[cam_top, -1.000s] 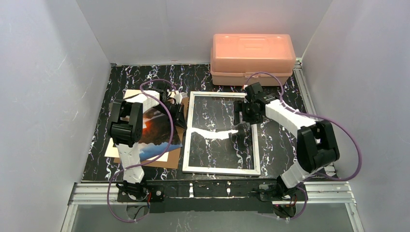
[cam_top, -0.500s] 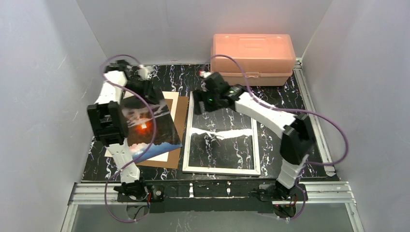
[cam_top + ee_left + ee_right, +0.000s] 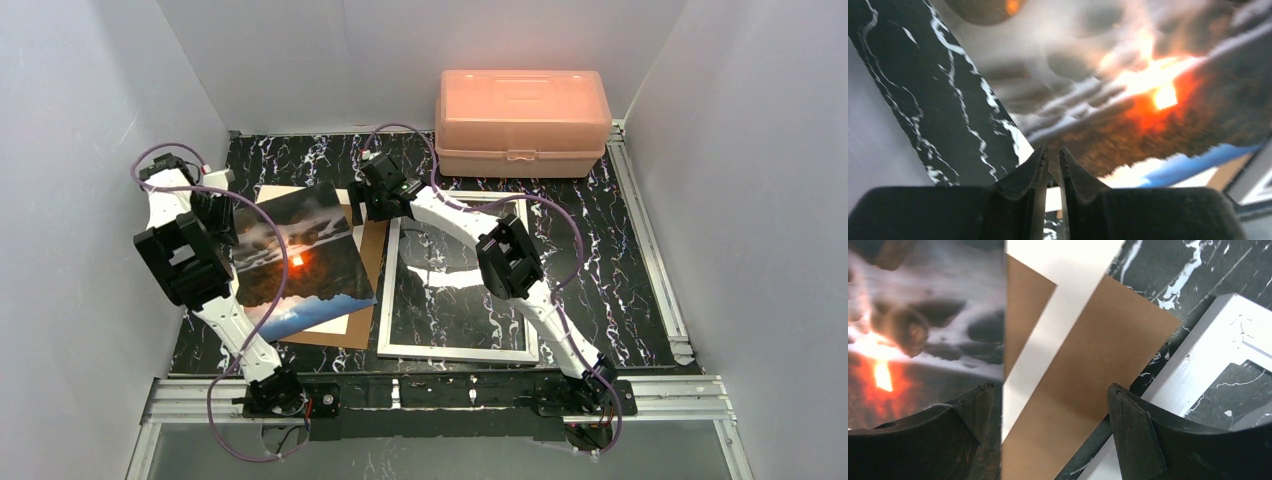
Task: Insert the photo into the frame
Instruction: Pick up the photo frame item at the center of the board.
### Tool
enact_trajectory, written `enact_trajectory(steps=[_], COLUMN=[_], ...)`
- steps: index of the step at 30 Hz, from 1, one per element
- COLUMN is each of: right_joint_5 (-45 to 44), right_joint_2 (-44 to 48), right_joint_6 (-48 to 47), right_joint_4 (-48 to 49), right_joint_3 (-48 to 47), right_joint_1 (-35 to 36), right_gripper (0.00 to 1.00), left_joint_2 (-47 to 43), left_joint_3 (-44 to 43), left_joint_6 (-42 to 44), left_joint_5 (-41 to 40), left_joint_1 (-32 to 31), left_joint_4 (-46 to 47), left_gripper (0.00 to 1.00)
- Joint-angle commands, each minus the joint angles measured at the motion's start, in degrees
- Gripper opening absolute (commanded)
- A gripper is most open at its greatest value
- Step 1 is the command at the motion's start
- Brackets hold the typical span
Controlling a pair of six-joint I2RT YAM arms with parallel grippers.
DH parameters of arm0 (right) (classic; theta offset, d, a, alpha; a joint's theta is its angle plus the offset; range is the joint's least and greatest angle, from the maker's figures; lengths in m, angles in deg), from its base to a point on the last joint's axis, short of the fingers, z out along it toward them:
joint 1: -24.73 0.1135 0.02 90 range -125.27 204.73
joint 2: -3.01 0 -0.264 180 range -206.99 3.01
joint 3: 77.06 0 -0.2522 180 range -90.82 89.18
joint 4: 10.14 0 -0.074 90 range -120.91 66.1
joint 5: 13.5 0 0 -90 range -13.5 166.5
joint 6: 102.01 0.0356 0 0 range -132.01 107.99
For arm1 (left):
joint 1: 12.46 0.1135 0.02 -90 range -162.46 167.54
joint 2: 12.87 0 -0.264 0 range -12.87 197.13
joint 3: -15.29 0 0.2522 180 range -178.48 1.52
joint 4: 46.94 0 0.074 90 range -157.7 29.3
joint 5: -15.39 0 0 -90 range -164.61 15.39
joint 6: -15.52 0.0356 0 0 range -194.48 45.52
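The photo (image 3: 300, 252), dark clouds with an orange glow, lies over the brown backing board (image 3: 372, 240) on the left of the table. My left gripper (image 3: 224, 214) is shut and empty above its left edge; in the left wrist view the fingertips (image 3: 1050, 150) hover over the edge of the photo (image 3: 1158, 85). The white frame (image 3: 455, 351) lies flat to the right, its pane bare. My right gripper (image 3: 369, 199) is open and empty by the photo's upper right corner; in the right wrist view (image 3: 1048, 390) it hovers over the board (image 3: 1088, 365), between the photo (image 3: 923, 335) and the frame (image 3: 1208, 355).
A pink plastic box (image 3: 521, 108) stands at the back right. A white sheet (image 3: 338, 318) lies on the board under the photo. White walls close in the left, back and right sides. A metal rail (image 3: 440, 390) runs along the near edge.
My left gripper swung left and back without the photo, which stayed in place. My right arm moved from over the frame's middle to its top-left corner beside the photo.
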Motion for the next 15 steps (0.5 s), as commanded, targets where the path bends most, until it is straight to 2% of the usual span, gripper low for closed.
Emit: enact_trajectory(steps=[1,7,15], right_joint_5=[-1.37,0.92,-1.99], right_joint_2=[-0.34,-2.35,-6.19], right_joint_6=[4.40,6.19,5.60], right_joint_4=[5.15,8.13,15.58], right_joint_3=[-0.38,-0.33,-2.01], right_joint_1=[-0.59,-0.75,-2.68], right_gripper=[0.91,0.91,0.91], left_joint_2=[2.33,7.10,8.71], left_joint_3=[0.20,0.23,3.86], left_joint_6=[-0.52,-1.71,-1.14], left_joint_5=[-8.71,-12.71,-13.24], left_joint_1=[-0.71,-0.80,-2.07], left_joint_4=[8.81,12.68,15.80], left_gripper=[0.11,0.08,0.07])
